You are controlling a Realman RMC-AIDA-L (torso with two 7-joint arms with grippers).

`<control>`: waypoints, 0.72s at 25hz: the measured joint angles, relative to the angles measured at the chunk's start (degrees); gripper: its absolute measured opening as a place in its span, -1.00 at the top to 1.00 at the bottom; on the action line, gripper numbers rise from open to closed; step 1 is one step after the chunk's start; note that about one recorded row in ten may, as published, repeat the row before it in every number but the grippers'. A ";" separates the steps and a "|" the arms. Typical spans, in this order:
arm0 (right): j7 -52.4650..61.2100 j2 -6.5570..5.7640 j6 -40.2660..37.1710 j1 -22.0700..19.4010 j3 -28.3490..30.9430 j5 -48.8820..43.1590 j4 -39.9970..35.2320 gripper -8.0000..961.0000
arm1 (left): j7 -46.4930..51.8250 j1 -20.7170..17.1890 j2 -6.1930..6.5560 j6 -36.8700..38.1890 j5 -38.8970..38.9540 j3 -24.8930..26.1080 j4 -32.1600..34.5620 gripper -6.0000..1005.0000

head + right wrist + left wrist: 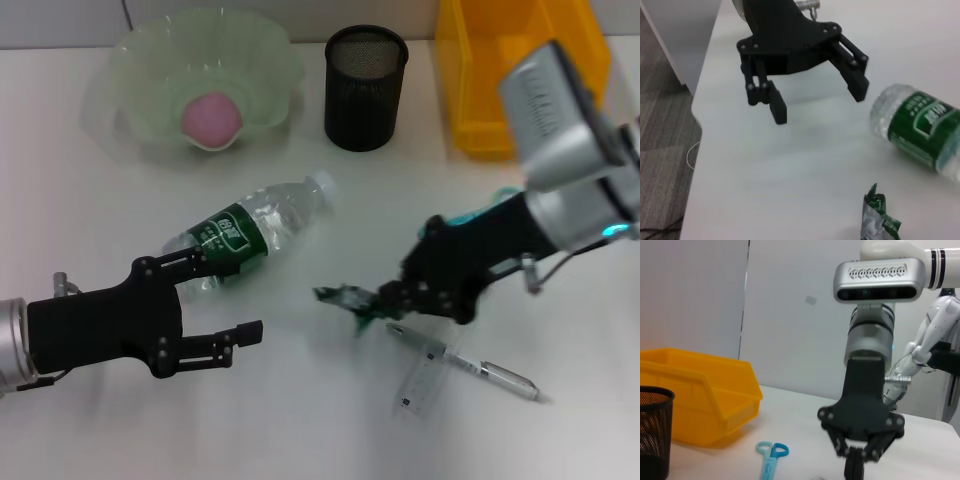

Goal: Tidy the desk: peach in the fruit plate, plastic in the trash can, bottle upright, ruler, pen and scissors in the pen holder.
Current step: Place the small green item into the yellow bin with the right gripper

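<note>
Left claw (225, 300) nearest, jaws spread wide and empty, just beside the lying bottle (250, 228). Right claw (385, 303) low over the table (300, 420), fingers closed on the crumpled plastic (342, 297). Pen (470, 365) and ruler (422, 378) lie next to it. Advice: lift straight up, clear the pen, then carry to the yellow bin (520, 60)
</note>
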State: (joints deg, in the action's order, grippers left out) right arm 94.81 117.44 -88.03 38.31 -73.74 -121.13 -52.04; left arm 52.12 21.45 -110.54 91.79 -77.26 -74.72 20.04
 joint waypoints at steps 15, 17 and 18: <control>-2.25 -0.70 -12.19 -5.64 27.40 -6.79 -8.12 0.98 | 0.07 1.46 -1.58 -0.47 -1.45 -0.38 0.00 -0.62; -5.19 -0.55 -12.18 -6.54 30.88 -5.50 -6.55 0.98 | 0.07 1.66 -1.67 -0.50 -1.45 -0.40 0.00 -0.62; -6.76 -0.52 -12.10 -6.95 32.29 -4.38 -5.34 0.98 | 0.07 1.66 -1.67 -0.50 -1.45 -0.40 0.00 -0.62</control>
State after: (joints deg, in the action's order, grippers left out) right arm 88.05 116.92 -100.13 31.36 -41.45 -125.50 -57.39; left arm 52.19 23.10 -112.21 91.28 -78.71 -75.13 20.04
